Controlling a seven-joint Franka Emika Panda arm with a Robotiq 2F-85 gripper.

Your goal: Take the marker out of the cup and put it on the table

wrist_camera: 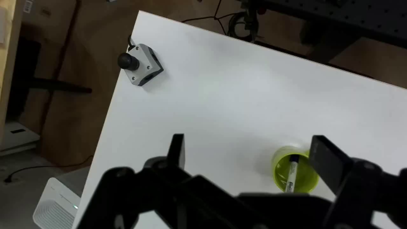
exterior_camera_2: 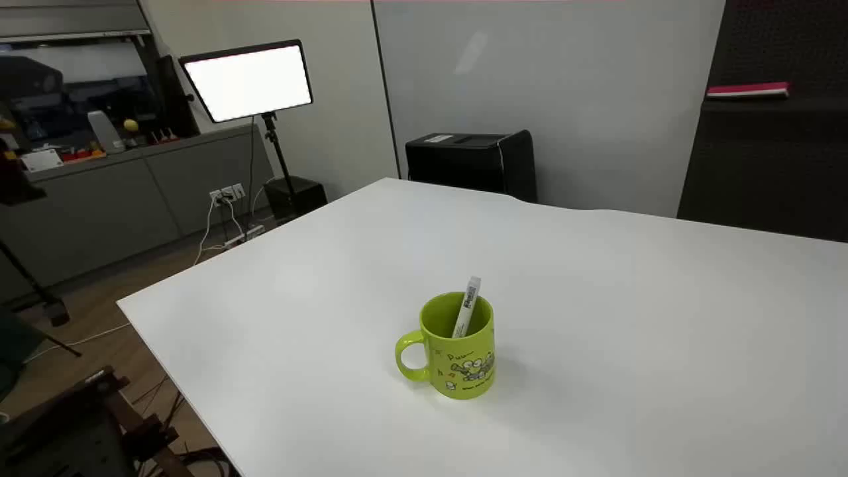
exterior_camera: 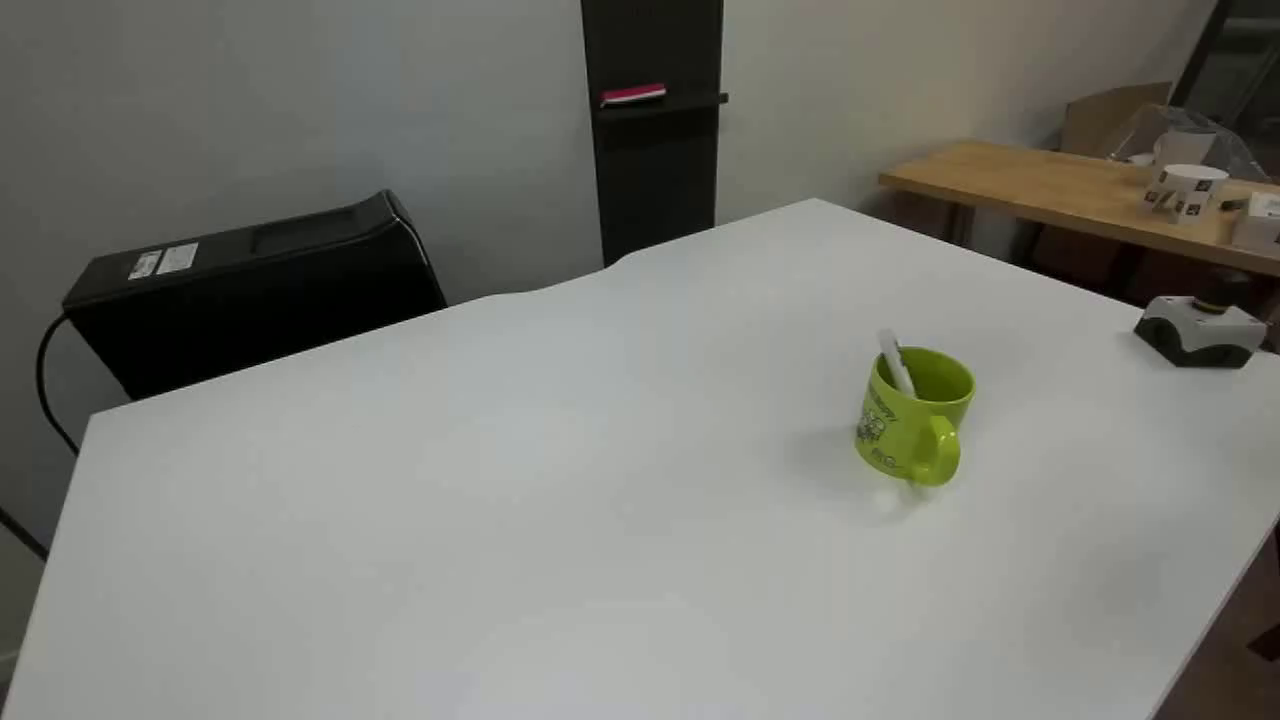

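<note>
A lime-green cup stands upright on the white table, seen in both exterior views [exterior_camera: 905,435] [exterior_camera_2: 460,368] and in the wrist view [wrist_camera: 306,178]. A white marker leans in it with its upper end above the rim [exterior_camera: 896,365] [exterior_camera_2: 468,308]. In the wrist view the marker [wrist_camera: 292,174] shows a dark cap down inside the cup; its upper end is hidden behind the gripper body. My gripper [wrist_camera: 248,138] is open and empty above the white table [wrist_camera: 222,98]. The cup appears below, near the right finger, which overlaps its handle. The gripper is out of both exterior views.
A grey box with a black button [exterior_camera: 1205,325] sits at a table corner, also in the wrist view [wrist_camera: 144,65]. A black case [exterior_camera: 260,290] stands behind the table edge. A wooden table [exterior_camera: 1050,190] and a lit panel [exterior_camera_2: 248,79] stand beyond.
</note>
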